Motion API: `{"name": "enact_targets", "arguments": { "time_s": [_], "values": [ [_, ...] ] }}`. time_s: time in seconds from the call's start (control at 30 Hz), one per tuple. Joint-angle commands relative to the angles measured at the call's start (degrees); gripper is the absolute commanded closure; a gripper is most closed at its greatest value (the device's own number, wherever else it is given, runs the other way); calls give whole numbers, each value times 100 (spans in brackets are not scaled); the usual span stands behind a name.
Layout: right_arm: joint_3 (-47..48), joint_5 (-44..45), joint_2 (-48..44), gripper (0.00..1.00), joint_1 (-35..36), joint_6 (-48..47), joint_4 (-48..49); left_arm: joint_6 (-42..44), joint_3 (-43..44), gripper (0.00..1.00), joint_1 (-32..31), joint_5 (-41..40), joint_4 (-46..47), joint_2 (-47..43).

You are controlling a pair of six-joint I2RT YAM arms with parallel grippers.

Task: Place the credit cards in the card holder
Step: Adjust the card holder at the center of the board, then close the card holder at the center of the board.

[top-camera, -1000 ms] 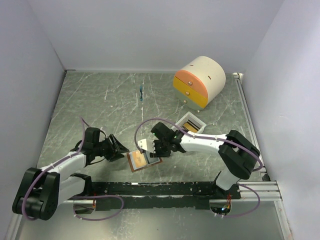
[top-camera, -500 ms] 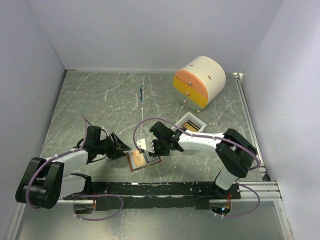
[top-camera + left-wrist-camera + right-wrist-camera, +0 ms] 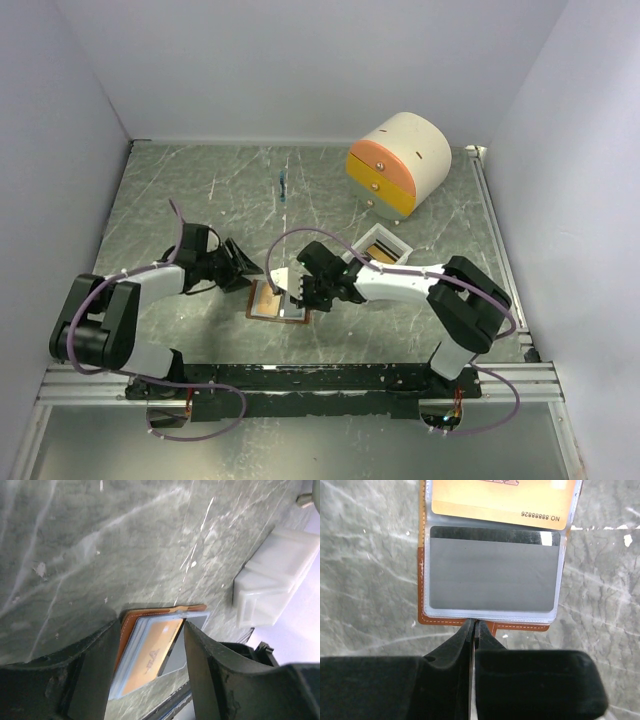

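Left gripper (image 3: 252,274) has moved back along the card holder's left side; right gripper (image 3: 474,626) has closed.
The left stands part open astride the holder's edge, holding nothing; the right's tips, pressed together, touch its near edge. A grey card (image 3: 492,575) sits in its clear pocket.

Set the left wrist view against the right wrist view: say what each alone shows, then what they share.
Left wrist only: the white tray beyond the card holder, and the open left tool, whose fingers frame the holder. Right wrist only: the shut right tool at the holder's brown edge, and the number printed on the orange card. Both: the open holder with the orange card and a grey card in its clear pockets.
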Motion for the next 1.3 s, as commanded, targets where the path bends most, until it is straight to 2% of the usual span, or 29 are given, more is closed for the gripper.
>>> {"name": "enact_targets", "arguments": {
  "time_s": [0.0,0.13,0.27,0.43,0.6,0.87,1.0,1.13,1.17,1.27],
  "values": [
    [-371,-247,-114,100,63,549,780,374,395,35,19,-723,-1007,-319],
    [-461,-73,-303,100,40,495,647,607,457,34,19,-1265,-1555,-840],
    [-468,81,-537,100,40,537,504,626,185,33,20,-1171,-1572,-1126],
    [-473,202,-594,58,36,476,276,572,-279,34,19,-910,-1230,-1121],
    [-430,192,-300,55,39,489,271,556,-456,34,19,-786,-1043,-977],
    [-135,207,207,62,34,462,310,610,-612,34,19,-740,-963,-853],
    [-88,236,295,73,44,530,367,563,-694,35,19,-654,-837,-867],
    [-181,188,193,97,44,661,596,521,-654,35,19,-481,-830,-825],
    [-248,236,129,100,37,721,724,535,-607,35,19,-461,-889,-837],
    [-496,245,-138,100,35,975,1238,617,-394,34,31,-542,-1116,-914]
  ]
}}
